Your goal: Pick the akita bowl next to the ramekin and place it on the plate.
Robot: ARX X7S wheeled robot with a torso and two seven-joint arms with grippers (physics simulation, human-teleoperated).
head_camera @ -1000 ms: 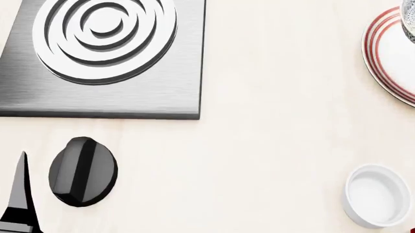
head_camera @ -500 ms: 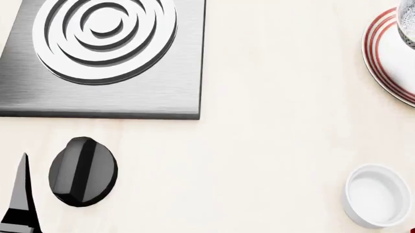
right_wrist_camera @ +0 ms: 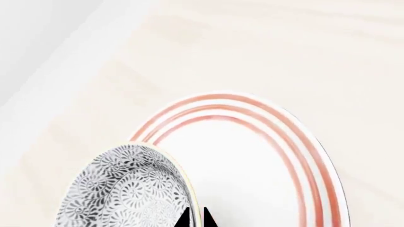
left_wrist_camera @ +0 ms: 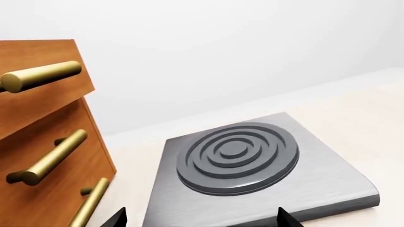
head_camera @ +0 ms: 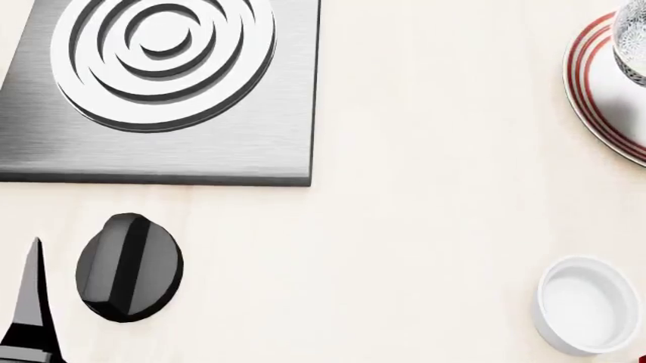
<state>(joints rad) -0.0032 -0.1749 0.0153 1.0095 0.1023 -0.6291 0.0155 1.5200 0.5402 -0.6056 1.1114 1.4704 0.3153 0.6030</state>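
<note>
The akita bowl, grey-and-white floral, hangs tilted over the near side of the red-ringed plate. My right gripper is shut on its rim, one finger inside and one outside. In the head view only an edge of the bowl shows at the far right, above the plate. The plain white ramekin stands on the counter at the lower right. My left gripper is open and holds nothing, over the counter near the burner. One of its fingers shows at the lower left of the head view.
A steel burner plate with raised rings lies at the upper left, with a black knob in front of it. Wooden drawers with brass handles stand beside the burner. A pale wall runs behind the counter.
The bowl's edge has come a little further into the head view over the plate. The left finger has barely shifted.
</note>
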